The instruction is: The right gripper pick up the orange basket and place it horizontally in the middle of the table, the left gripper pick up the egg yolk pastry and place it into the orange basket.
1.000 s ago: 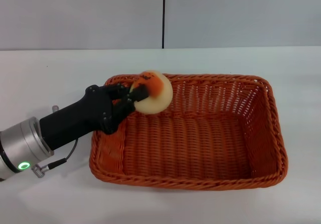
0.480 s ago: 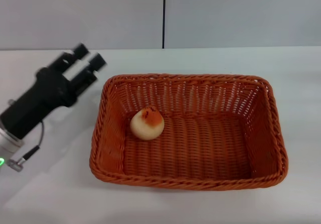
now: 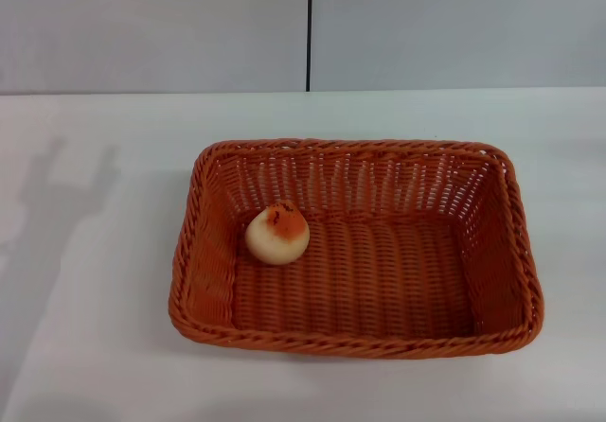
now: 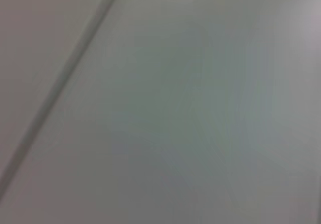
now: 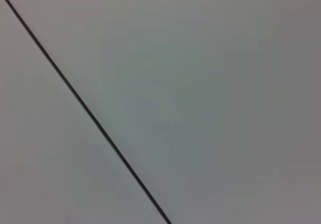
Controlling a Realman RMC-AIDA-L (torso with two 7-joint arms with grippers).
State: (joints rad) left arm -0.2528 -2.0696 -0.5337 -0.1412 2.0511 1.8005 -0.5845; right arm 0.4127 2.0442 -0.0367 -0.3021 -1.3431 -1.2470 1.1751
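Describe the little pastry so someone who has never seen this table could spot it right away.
On the white table sits one big orange woven basket. Inside it, on the floor near its left wall, lies the pastry, a small cream-coloured ball with an orange-red patch on top. It is the only thing in the basket and the only pale, smooth object there.

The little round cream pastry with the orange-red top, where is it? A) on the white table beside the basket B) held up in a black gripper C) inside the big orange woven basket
C: the little round cream pastry with the orange-red top sits on the floor of the big orange woven basket, near its left wall, and no gripper is in view.
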